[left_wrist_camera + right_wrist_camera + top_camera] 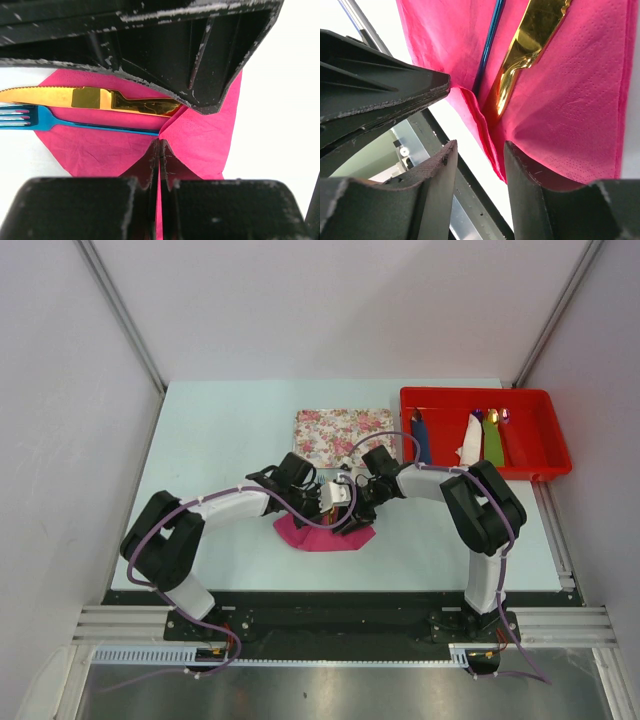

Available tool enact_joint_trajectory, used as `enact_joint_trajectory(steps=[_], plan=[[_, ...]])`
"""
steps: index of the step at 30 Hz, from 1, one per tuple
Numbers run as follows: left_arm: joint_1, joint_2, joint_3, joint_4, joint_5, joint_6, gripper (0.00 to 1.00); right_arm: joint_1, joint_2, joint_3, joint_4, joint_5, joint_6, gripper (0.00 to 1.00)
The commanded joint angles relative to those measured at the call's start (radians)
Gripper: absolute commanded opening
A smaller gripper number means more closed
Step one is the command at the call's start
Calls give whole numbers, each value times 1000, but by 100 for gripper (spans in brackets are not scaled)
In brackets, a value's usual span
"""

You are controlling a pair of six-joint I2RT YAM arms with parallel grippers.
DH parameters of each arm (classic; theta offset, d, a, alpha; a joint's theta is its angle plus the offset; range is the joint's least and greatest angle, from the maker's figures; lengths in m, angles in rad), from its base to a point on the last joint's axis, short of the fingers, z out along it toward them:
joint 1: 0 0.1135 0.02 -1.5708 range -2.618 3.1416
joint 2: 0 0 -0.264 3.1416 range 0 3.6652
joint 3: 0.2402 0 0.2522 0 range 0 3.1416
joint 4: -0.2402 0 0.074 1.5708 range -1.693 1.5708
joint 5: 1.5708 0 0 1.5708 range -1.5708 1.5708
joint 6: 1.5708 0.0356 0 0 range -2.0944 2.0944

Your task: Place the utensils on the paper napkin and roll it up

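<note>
On the tabletop (220,440), just ahead of the two arm bases, lies the magenta paper napkin (200,135), creased and drawn up at one corner; the gold knife (90,97) and the blue fork (45,120) lie side by side on it, nearly parallel, the blade and the tines reaching past the napkin's edge onto the bare surface, the handles ending beside the raised fold. The left gripper (159,150) is closed on that fold, a thin sliver of pink pinched between its fingers; the right gripper (481,147) hovers just opposite, almost touching the left one, its jaws apart, the napkin's doubled edge running into the gap between them and lying close against one finger. Behind the napkin, touching neither arm's base, sits a floral placemat (340,430); to its right stands a red bin (480,393) holding rolled bundles (492,440) in blue, white and green.
</note>
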Motion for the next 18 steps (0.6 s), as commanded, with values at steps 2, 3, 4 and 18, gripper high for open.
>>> enact_joint_trajectory(steps=[2,3,4,18], plan=[[8,5,49,28,36,-26,0,7,16,12,37,-22,0,46],[8,7,52,26,38,-28,0,6,18,9,37,-21,-3,45],[8,10,55,25,41,-31,0,7,18,7,37,-21,-5,45],[9,21,61,26,44,-42,0,20,21,-14,49,-39,-17,31]])
